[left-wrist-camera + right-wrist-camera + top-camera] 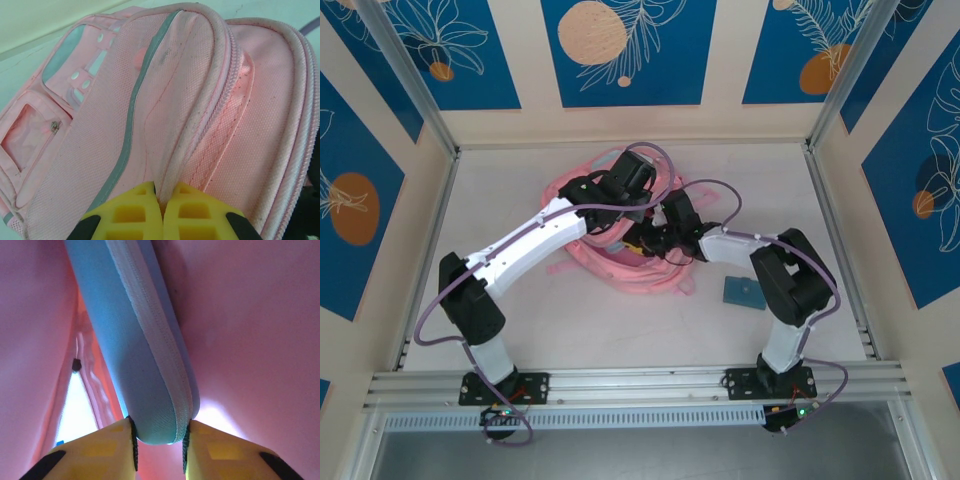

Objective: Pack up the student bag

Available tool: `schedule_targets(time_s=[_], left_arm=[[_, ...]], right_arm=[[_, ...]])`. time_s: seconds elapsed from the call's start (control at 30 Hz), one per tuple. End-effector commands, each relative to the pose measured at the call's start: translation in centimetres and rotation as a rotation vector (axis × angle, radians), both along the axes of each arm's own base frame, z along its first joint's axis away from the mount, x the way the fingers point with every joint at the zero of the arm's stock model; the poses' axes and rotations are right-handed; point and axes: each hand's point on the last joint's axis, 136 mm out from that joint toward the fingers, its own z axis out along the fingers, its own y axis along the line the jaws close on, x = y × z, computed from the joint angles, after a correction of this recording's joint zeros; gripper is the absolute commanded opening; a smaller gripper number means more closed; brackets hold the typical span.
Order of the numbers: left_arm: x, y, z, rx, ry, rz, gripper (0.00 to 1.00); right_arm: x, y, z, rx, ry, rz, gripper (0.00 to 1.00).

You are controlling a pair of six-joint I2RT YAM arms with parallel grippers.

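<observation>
student bag lies seemingly diagonal, far-left to near-right.

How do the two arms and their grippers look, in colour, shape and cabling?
The left arm and the right arm have white links between bulky black joints, on black bases. A thin purple cable loops along each arm. A small green light glows at each base. The left gripper and the right gripper have yellow fingers with rectangular recesses and black corners.

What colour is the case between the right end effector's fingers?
Case: light blue, paler zip band; best in right wrist view.
</observation>
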Motion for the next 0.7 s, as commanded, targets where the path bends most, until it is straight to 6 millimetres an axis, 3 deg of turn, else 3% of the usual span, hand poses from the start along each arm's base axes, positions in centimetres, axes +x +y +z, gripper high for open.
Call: schedule_targets(time_s=[0.0, 0.13, 0.27, 0.47, 0.67], left_arm=[[0.7, -0.9, 3.1, -0.125, -0.065, 0.018, 0.00], [0.8, -0.9, 2.9, -0.124, -0.061, 0.018, 0.00], [0.8, -0.6, 2.6, -0.122, -0.055, 0.030, 0.00], [0.9, -0.4, 1.9, -0.154, -0.028, 0.037, 0.00], [1.0, -1.6, 0.4, -0.184, 0.027, 0.007, 0.07]], right_arm=[[1.7, 1.6, 0.8, 0.055, -0.028, -0.003, 0.24], [2.7, 2.4, 0.6, 0.071, -0.020, -0.005, 0.20], [2.1, 1.4, 1.2, 0.078, -0.028, -0.019, 0.21], [-1.6, -3.2, 2.1, 0.017, -0.006, -0.065, 0.30], [-5.9, -9.0, 0.7, -0.140, 0.032, -0.187, 0.45]])
